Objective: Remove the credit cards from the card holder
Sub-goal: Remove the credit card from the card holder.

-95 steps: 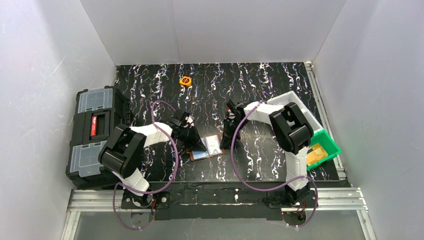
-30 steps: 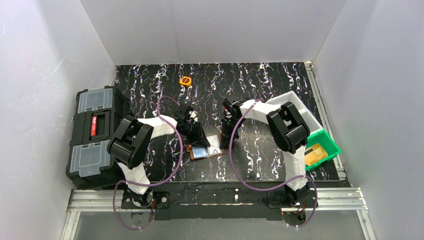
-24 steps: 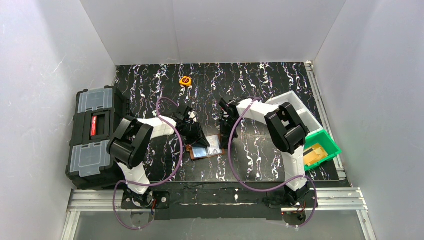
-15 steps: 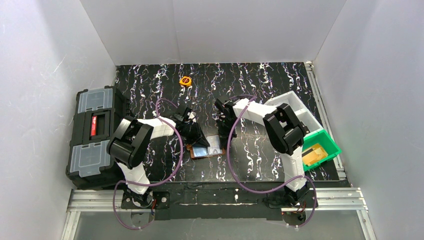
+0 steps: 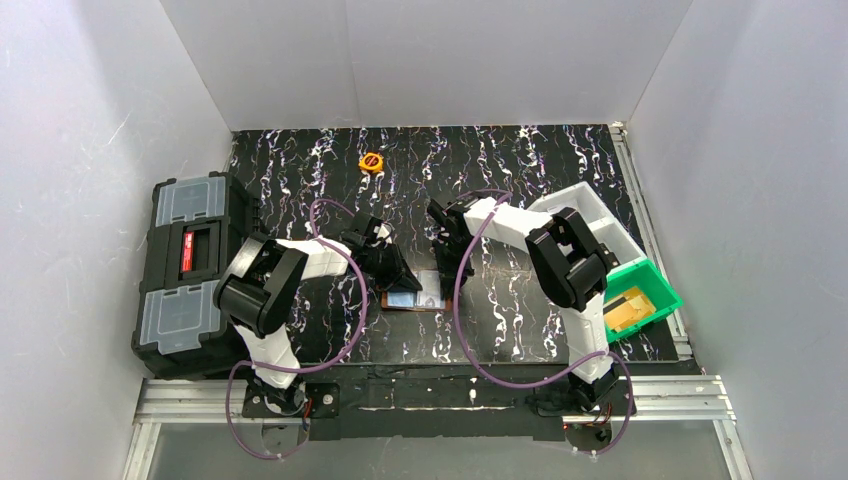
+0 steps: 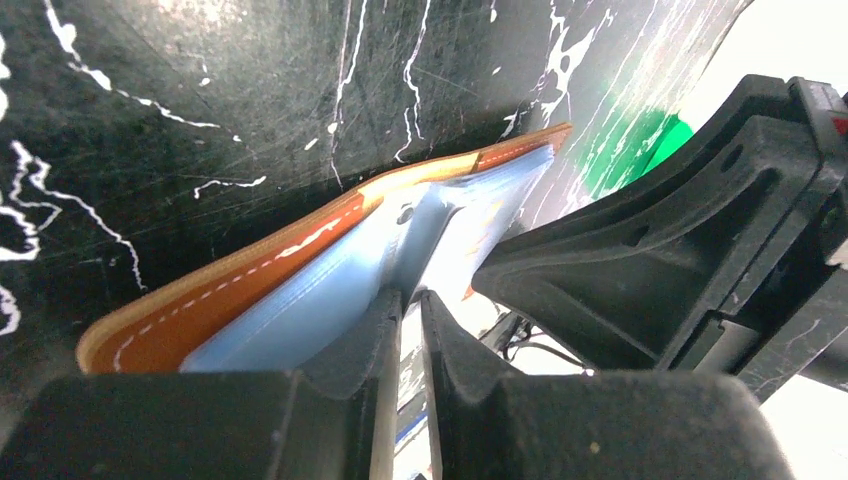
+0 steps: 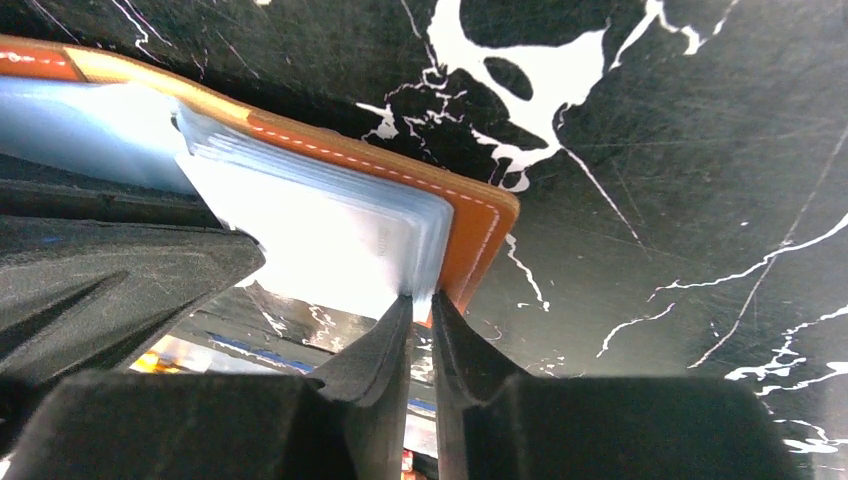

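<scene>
Shows from above a black bench [image 5: 520,170] veined with white, walled in white on three sides. Near the middle lies the card holder [image 5: 415,298], spread open with brown leather down and shiny pale blue-grey clear pockets up.

Left claw [image 5: 398,287] down on the card holder's left leaf, right claw [image 5: 445,288] at its right edge.

From the left wrist: orange-brown leather of the card holder [image 6: 250,290] with pale stitching and light blue sleeves fanned above it. Left claw [image 6: 405,295] nearly pressed together, only a thin slit between its fingers, tips at the fold of a sleeve. Cannot tell whether anything is pinched there.

From the right wrist: a stack of clear sleeves over the stitched leather corner of the card holder [image 7: 470,230]. Faint print on the top sleeve, too blurred to read. Right claw [image 7: 418,298] also narrowed to a slit, tips touching the sleeves' free edge. Cannot tell whether a sleeve sits between the fingers.

Well to the left of the card holder, a black toolbox [image 5: 190,270] with grey lids and a red label [image 5: 188,250], its writing too small to read. Beyond the card holder, toward the back wall, a small round orange object [image 5: 371,161]. To the card holder's right, a white tray [image 5: 590,205] and a green bin [image 5: 655,285] with a flat orange-tan piece [image 5: 632,308] inside.
</scene>
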Available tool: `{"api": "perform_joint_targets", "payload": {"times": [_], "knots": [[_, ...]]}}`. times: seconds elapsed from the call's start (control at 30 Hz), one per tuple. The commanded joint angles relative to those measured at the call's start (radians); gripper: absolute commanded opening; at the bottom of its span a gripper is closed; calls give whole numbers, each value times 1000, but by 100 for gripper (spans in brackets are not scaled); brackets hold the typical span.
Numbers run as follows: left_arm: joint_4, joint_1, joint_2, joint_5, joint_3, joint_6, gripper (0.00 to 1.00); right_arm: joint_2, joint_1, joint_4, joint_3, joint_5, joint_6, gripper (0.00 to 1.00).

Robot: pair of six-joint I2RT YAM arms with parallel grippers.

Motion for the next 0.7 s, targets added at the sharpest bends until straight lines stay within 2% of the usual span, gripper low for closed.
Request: {"api": "perform_joint_targets", "payload": {"times": [0.0,0.1,0.27,0.47,0.67], "knots": [[49,-42,-29,92,-17,-32,7,75,49,200,11,64,6,24],[22,-42,-35,84,-17,-22,0,80,50,197,24,68,6,31],[-72,-41,-59,47,-5,30,0,99,50,173,40,96,14,32],[-198,-17,-81,10,17,110,0,106,46,177,3,108,37,31],[-254,27,-88,8,26,170,0,100,8,208,-71,86,66,26]]}}
